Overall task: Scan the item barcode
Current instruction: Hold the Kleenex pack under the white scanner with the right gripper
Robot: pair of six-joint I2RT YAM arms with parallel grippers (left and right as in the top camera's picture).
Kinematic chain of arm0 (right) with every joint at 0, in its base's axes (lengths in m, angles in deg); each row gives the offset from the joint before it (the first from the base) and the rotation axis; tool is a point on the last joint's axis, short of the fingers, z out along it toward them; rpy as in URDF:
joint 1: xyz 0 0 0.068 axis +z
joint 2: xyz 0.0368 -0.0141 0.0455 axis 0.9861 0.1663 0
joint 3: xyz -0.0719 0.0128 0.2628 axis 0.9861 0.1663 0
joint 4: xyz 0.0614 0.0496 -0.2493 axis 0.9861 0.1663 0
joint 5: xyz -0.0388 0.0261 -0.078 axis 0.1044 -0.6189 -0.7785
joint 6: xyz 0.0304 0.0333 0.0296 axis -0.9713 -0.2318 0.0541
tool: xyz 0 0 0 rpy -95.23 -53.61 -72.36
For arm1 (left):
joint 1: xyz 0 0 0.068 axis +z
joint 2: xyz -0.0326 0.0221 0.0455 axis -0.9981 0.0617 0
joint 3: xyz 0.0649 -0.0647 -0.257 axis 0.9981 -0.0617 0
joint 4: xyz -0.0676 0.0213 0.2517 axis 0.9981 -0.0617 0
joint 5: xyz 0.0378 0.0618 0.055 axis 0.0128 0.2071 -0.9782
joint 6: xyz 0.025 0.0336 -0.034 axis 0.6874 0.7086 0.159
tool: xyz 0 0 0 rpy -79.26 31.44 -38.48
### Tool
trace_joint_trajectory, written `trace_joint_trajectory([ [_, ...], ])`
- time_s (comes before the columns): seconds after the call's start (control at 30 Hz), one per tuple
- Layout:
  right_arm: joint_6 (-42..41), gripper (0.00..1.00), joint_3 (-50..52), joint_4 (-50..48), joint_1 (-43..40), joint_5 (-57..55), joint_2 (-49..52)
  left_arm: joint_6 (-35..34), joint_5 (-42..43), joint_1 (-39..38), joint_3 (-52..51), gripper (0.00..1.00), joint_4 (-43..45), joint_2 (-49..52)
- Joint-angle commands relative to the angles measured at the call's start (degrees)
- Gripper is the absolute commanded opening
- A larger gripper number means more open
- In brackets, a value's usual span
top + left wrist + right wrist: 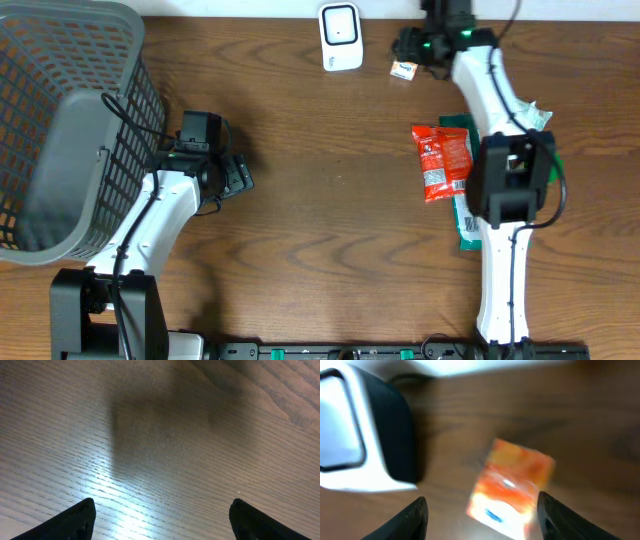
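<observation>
right gripper (pixel 481 510) hovers over a small orange packet (pixel 512 487) lying flat on the wooden table (pixel 200 435), just beside the white barcode scanner (pixel 340 37) at the far edge. its jaws stand well apart, one dark finger on either side of the packet, with nothing clamped between them. the view is blurred, so whether a fingertip brushes the wrapper cannot be told.

the step in hand looks like the pick-up: the packet has to be gripped before it can be shown to the scanner's window. the next move calls for lowering onto a thin, flat item and closing on its edges without sliding it. it would then be lifted and turned so that whichever face carries the barcode meets the reader; no barcode can be made out here.

the packet reads as glossy film, roughly rectangular, orange with a pale patch and a blue mark. it is probably light and quick to buckle. the scanner is a rounded white plastic housing with a darker window.

nearer the robot, a red snack pouch (pixel 442 162) and a green packet (pixel 466 228) lie by the right arm, the green one partly under it. the left gripper (pixel 160 520), jaws wide and empty, hangs above bare, fine-grained wood next to a grey wire basket (pixel 60 120).
</observation>
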Motion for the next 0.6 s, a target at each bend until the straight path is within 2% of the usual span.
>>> trace_joint_trajectory([
  [0.0,4.72,0.66,-0.33,-3.74,3.89,-12.24,1.29,0.31,-0.7,0.09,-0.57,0.86,-0.2,0.5],
  [0.1,5.07,0.63,-0.33,-6.1,5.6,-18.1,3.17,0.31,-0.7,0.09,-0.57,0.86,-0.2,0.5],
  [0.27,3.89,0.6,-0.33,-5.99,4.94,-18.47,6.03,0.31,-0.7,0.09,-0.57,0.86,-0.2,0.5],
  [0.43,2.69,0.61,-0.33,-4.46,2.32,-11.45,5.73,0.33,-0.7,0.09,-0.57,0.86,-0.2,0.5],
  [0.57,1.29,0.55,-0.33,-1.18,0.28,-10.16,5.75,0.31,-0.7,0.09,-0.57,0.86,-0.2,0.5],
])
